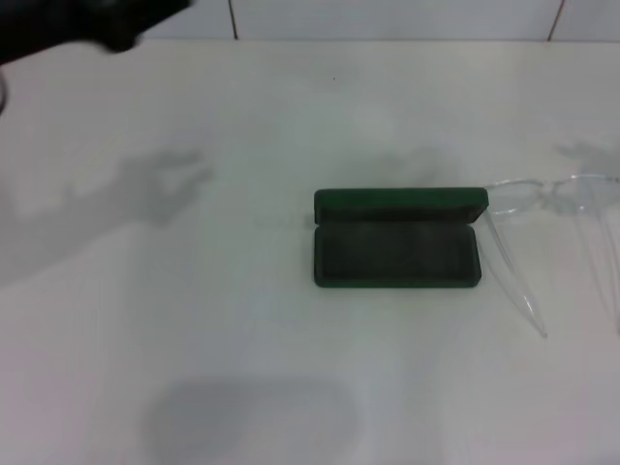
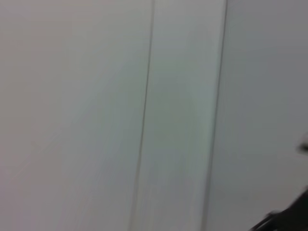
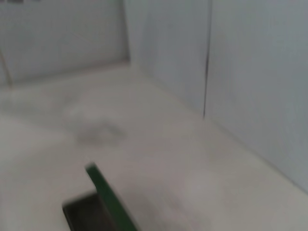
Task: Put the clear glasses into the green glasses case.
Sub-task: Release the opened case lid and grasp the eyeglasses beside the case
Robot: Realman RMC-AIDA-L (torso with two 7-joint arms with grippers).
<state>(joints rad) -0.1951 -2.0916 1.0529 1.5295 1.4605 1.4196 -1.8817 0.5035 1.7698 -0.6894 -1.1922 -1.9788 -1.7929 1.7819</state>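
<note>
Open and waiting, the green glasses case (image 1: 397,240) sits mid-table — the clear glasses (image 1: 547,218) lie just beside it on the right, unfolded. Neither gripper's fingers show, can't tell. Next — reach and grasp the frame.

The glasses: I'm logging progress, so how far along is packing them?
Done: the case lies open on the table. In hand: nothing; the left arm is up at the far left corner. Left: the glasses lie unfolded beside the case, to be picked up and put in.

The clear glasses (image 1: 557,208) crowd the green glasses case (image 1: 397,239) on one end only.
</note>
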